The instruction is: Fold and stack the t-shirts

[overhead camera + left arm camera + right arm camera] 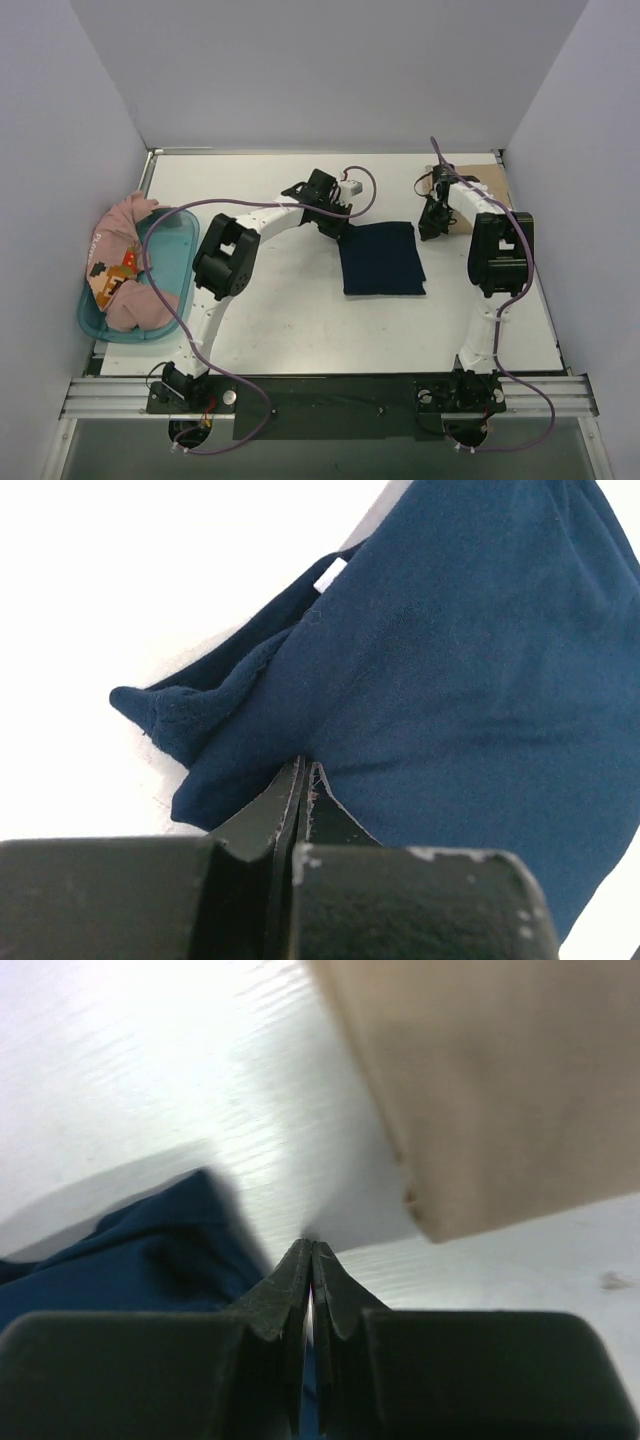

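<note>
Navy t-shirt (380, 258) folded flat at mid-table, my two grippers at its far corners.
My left gripper (303, 770) has its fingers pressed together at the shirt's edge. My right gripper (310, 1250), fingers together too, sits between it and the tan cardboard (500, 1090). The pink t-shirt (125, 270) lies in the teal tub (170, 225).

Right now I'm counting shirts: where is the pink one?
Top view: the pink t-shirt lies heaped in the teal tub at the table's left edge.
</note>
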`<control>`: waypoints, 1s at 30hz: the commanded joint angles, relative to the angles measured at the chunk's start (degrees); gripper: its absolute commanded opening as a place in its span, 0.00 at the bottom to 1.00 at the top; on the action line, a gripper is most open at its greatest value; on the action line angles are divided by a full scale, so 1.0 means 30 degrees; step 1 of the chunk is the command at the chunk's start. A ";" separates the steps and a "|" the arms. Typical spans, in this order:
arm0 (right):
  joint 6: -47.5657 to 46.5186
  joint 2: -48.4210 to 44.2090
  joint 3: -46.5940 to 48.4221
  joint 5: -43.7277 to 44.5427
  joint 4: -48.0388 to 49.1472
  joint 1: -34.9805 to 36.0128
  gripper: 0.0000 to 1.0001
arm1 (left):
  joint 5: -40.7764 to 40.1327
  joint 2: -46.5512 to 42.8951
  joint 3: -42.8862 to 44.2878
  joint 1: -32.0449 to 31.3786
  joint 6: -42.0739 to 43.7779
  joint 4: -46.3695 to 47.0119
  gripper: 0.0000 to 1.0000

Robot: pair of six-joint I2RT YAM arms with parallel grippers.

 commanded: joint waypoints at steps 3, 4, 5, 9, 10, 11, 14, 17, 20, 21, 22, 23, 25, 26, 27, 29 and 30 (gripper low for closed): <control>-0.2128 -0.0770 0.1510 0.0700 -0.1370 -0.0096 0.00 | -0.1094 0.0393 0.1292 0.0353 0.1090 -0.0755 0.00; -0.2891 -0.1035 0.1483 0.0522 -0.1370 -0.0037 0.01 | -0.1005 0.0335 0.1730 0.0324 0.1206 -0.0929 0.00; -0.3160 -0.1763 0.1134 -0.0089 -0.1312 -0.0036 0.07 | -0.0946 0.0335 0.1937 0.0353 0.1236 -0.1076 0.01; -0.4100 -0.3961 -0.0972 -0.3364 -0.0171 -0.0299 0.51 | -0.0566 0.0130 0.3489 0.0499 0.1179 -0.1896 0.22; -0.4245 -0.4142 -0.1385 -0.3840 0.0121 -0.0300 0.63 | -0.0594 0.0043 0.3898 0.0587 0.1062 -0.2101 0.28; -0.4305 -0.4463 -0.1998 -0.4715 0.0211 -0.0329 0.65 | -0.0594 -0.0074 0.4279 0.0675 0.1061 -0.2219 0.31; -0.4276 -0.4583 -0.3434 -0.5104 0.0474 -0.0300 0.67 | -0.0799 -0.0338 0.4897 0.0822 0.1353 -0.2920 0.43; -0.4305 -0.3651 -0.3966 -0.5513 0.0563 -0.0329 0.68 | -0.0887 -0.0718 0.5162 0.0998 0.1618 -0.3624 0.46; -0.4130 -0.2390 -0.4230 -0.6536 0.0709 -0.0446 0.67 | -0.0917 -0.1245 0.4695 0.1290 0.1530 -0.3860 0.48; -0.4071 -0.2183 -0.4289 -0.6830 0.0826 -0.0446 0.65 | -0.0887 -0.1421 0.4403 0.1349 0.1472 -0.3919 0.48; -0.4013 -0.1746 -0.4318 -0.7384 0.0856 -0.0417 0.63 | -0.0887 -0.1597 0.4226 0.1350 0.1413 -0.4035 0.48; -0.3896 -0.1567 -0.4347 -0.7535 0.0943 -0.0446 0.59 | -0.0858 -0.1831 0.3818 0.1350 0.1326 -0.4124 0.48; -0.3633 -0.1389 -0.4406 -0.8121 0.1293 -0.0708 0.48 | -0.0595 -0.2125 0.3174 0.1350 0.1180 -0.4387 0.49; -0.3486 -0.1448 -0.4609 -0.8963 0.1499 -0.0739 0.44 | -0.0333 -0.2300 0.2938 0.1321 0.1120 -0.4330 0.49; -0.3253 -0.1419 -0.4640 -0.9291 0.1849 -0.0710 0.33 | -0.0156 -0.2389 0.2500 0.1320 0.1062 -0.4446 0.49; -0.3017 -0.1185 -0.4291 -1.0023 0.1736 -0.1353 0.21 | -0.0038 -0.2565 0.2029 0.1320 0.1032 -0.4476 0.49; -0.2987 -0.1040 -0.4202 -1.0490 0.1764 -0.1412 0.17 | -0.0125 -0.2653 0.1882 0.1349 0.1032 -0.4447 0.49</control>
